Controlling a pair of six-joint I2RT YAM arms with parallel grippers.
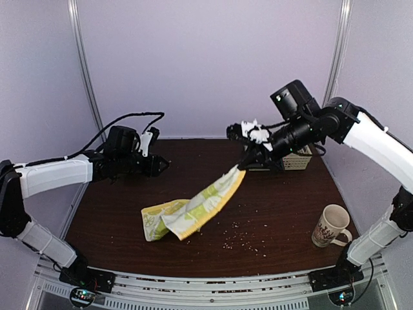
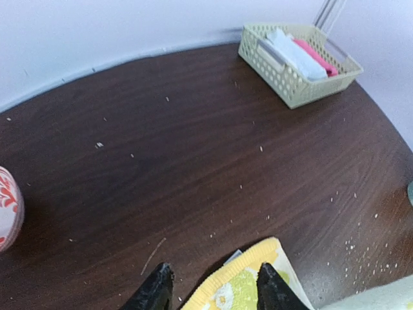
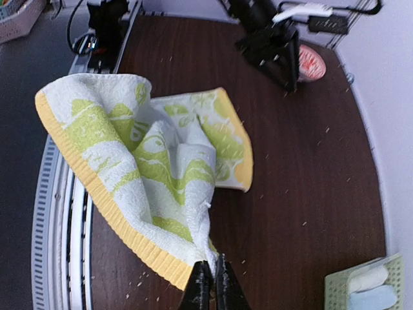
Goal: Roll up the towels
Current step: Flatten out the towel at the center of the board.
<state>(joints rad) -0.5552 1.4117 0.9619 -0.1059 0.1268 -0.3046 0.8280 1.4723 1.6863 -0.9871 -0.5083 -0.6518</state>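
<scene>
Towel (image 1: 193, 213), yellow-green, hangs from our right tool (image 1: 240, 167), pinching one corner just beside the basket (image 1: 298, 160); its low end lies on the tabletop (image 1: 116, 213), well apart from it. Our left tool (image 1: 162, 165), spread and empty, should pin that end flat.

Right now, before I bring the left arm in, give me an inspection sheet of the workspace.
Surface: dark wood-grain table, speckled.
Job's things: yellow-green towel unrolled, one corner lifted, the other end crumpled on the table; pink towel lying in the basket.
Clutter: crumbs in front of the towel; mug upright near the right edge; white cloth in the basket; red-and-white round object by the left arm.
Grippers: right pincer shut on the yellow-green towel's corner; left pincer open, holding nothing.
Cables: black cable looped above the left arm, off the table.
Surroundings: plain pale walls with metal posts.
</scene>
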